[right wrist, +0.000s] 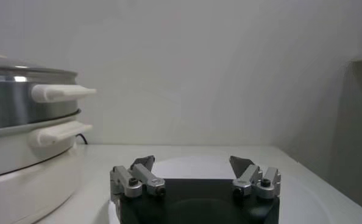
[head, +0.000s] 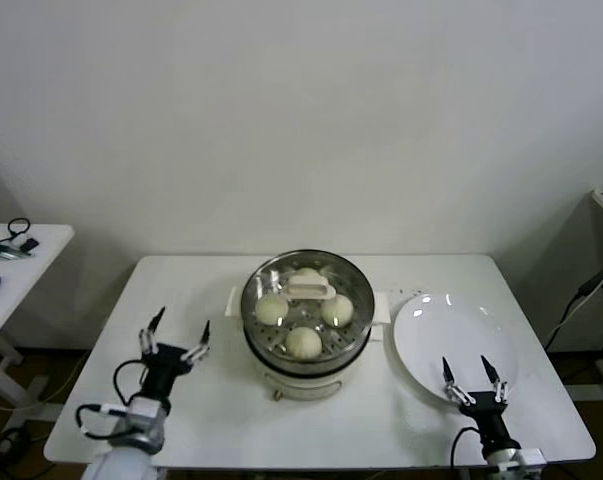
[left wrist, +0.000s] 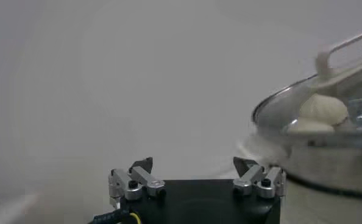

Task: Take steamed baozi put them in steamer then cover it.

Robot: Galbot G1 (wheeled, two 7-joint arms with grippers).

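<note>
White desk, plain wall behind. Steamed baozi sit inside steamer, cover on top, sealing steam. Left hand released beside steamer; right hand released over plate; job looks complete.

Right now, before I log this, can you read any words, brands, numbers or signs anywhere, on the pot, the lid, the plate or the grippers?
None can be read in any view.
The steamer, its white pot base and the cover: no lettering visible.
The plate: plain white.
The left gripper and the right gripper: no markings visible.
</note>
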